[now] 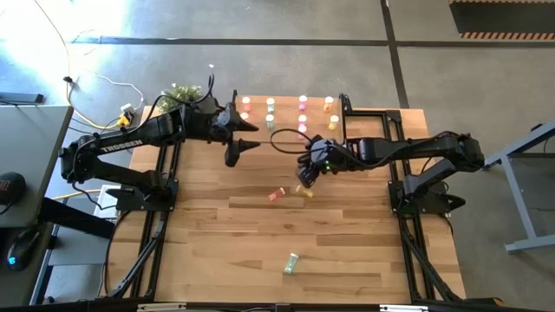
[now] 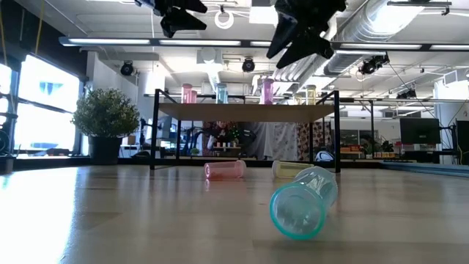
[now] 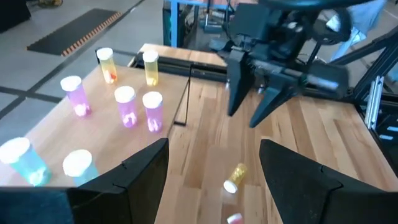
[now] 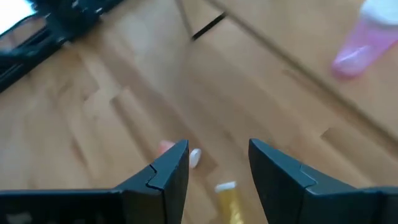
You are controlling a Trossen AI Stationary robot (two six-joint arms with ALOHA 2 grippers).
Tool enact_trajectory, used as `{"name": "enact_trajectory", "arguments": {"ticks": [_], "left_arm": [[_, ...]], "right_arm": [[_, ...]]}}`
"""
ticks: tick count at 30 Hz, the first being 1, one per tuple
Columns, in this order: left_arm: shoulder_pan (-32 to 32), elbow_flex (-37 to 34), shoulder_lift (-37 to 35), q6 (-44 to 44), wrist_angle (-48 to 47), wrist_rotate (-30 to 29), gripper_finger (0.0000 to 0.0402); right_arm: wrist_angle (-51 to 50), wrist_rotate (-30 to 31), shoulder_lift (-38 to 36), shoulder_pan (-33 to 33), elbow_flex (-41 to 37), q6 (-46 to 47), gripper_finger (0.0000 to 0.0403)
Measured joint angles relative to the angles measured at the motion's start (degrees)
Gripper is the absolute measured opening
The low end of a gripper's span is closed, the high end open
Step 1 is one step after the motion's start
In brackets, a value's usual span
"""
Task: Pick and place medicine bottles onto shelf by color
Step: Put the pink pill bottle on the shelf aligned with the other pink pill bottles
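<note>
The shelf point(image 2: 245, 111) stands at the table's far edge, with pink point(image 3: 125, 106), yellow point(image 3: 150, 67) and mint-green point(image 3: 25, 158) medicine bottles upright on its top. Three bottles lie on their sides on the table: a salmon-red one point(image 1: 277, 194), a yellow one point(image 1: 305, 191) and a mint-green one point(image 1: 291, 263) nearer the front. My right gripper point(image 4: 217, 155) hangs open in the air above the red bottle point(image 4: 180, 152) and the yellow bottle point(image 4: 229, 199). My left gripper point(image 3: 214, 162) is open and raised beside the shelf's left part point(image 1: 247, 143). Neither holds anything.
A potted plant point(image 1: 184, 92) sits at the table's far left corner behind my left arm. Bare planks stretch across the table's middle and front point(image 1: 260, 243). The shelf's thin black legs point(image 2: 154, 132) stand on the far part of the table.
</note>
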Motion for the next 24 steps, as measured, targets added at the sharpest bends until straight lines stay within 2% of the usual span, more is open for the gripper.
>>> {"name": "enact_trajectory", "arguments": {"ticks": [7, 15, 24], "left_arm": [[-2.2, 0.0, 0.0, -4.7, -4.9, -0.1, 0.0243], [-7.8, 0.0, 1.5, -13.0, -6.8, -0.8, 0.0243], [-15.1, 0.0, 6.1, -14.0, -9.7, -10.2, 0.0243]], "right_arm": [[-4.2, -7.0, 0.0, 1.6, 0.3, 0.1, 0.0158], [-12.0, -9.6, 0.0, 3.4, 0.3, 0.0, 0.0158], [-16.3, -9.5, 0.0, 3.7, 0.3, -0.4, 0.0158]]}}
